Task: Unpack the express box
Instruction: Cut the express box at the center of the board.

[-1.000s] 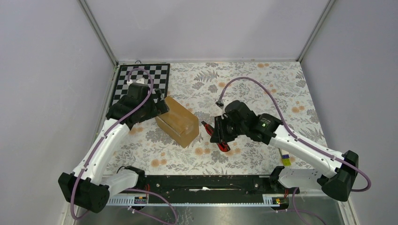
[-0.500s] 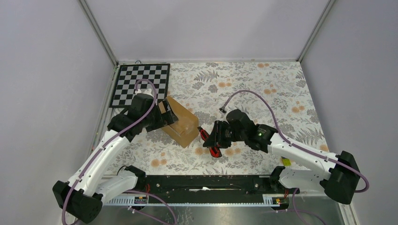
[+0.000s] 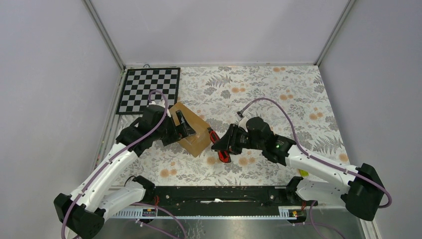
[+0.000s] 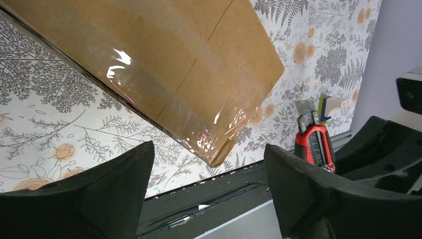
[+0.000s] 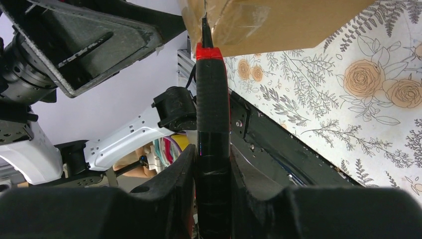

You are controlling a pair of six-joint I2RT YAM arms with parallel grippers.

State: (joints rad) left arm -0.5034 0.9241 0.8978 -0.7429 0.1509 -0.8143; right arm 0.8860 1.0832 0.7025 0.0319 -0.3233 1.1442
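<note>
**At the box corner: blade lined up, box not clamped**

Left of table centre, the express box (image 3: 191, 130) sat flat on the floral table (image 3: 278, 99), skewed to the table edges. The checkerboard mat (image 3: 149, 89) lay just beyond it at far left. Flaps were closed. Clear tape (image 4: 209, 134) was intact along the top seam and wrapped over the near corner.

Left gripper (image 3: 183, 125) hung over the box's left side, fingers spread wide. Its wrist view showed the box corner framed between them, with neither pad on cardboard. So it was released and holding nothing.

Right gripper (image 3: 222, 144) was clenched on the cutter (image 5: 211, 99), gripping low on the black part of the handle. The red nose and blade (image 5: 204, 25) pointed at the box's right-hand corner. The tip was at the taped edge or just shy of it; I couldn't confirm contact from any view.

Risks as I judged them:
- Box was unrestrained. Any blade push would likely slide or spin it on the table instead of cutting. Left needed to clamp or press down first.
- Tape was glossy and wrinkled at that corner. A shallow angle could make the tip skate off.
- Blade pointed roughly toward the left fingers. A slip through the tape could run it into them.
- Grip sat far from the tip. Side load could twist the cutter in the jaws.
- Too deep a stroke could nick whatever was inside; contents weren't visible.
</note>
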